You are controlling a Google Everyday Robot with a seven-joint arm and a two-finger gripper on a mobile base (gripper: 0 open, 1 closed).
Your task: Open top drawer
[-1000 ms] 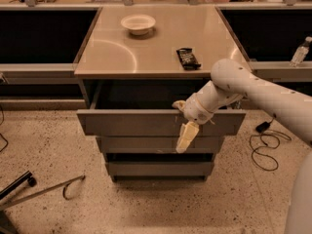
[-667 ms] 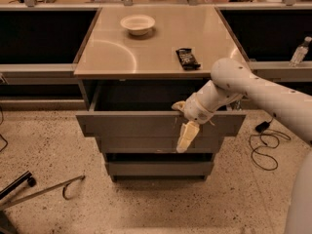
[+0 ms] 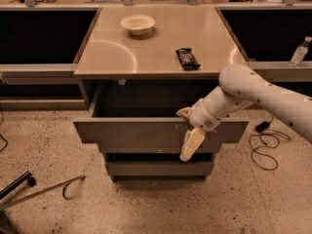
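The top drawer [image 3: 131, 135] is the widest grey drawer under the tan table top. It stands pulled out, its dark inside showing, with small white scratches on its front panel right of centre. My gripper [image 3: 185, 133] is at the front panel right of centre, coming in from the right on the white arm [image 3: 253, 89]. One cream finger [image 3: 191, 144] hangs down in front of the panel and the other [image 3: 184, 112] sits over its top edge, and the gripper is open, not clamped on the panel.
A narrower grey drawer front [image 3: 158, 168] sits below. On the table top [image 3: 112, 52] are a white bowl [image 3: 138, 23] and a black remote-like object [image 3: 187, 58]. A bottle [image 3: 299, 51] stands at right, a cable [image 3: 265, 147] on the floor at right, and a chair base [image 3: 34, 189] at lower left.
The top drawer has slid a little further out toward the camera, and my gripper has moved with it, still on the front panel.
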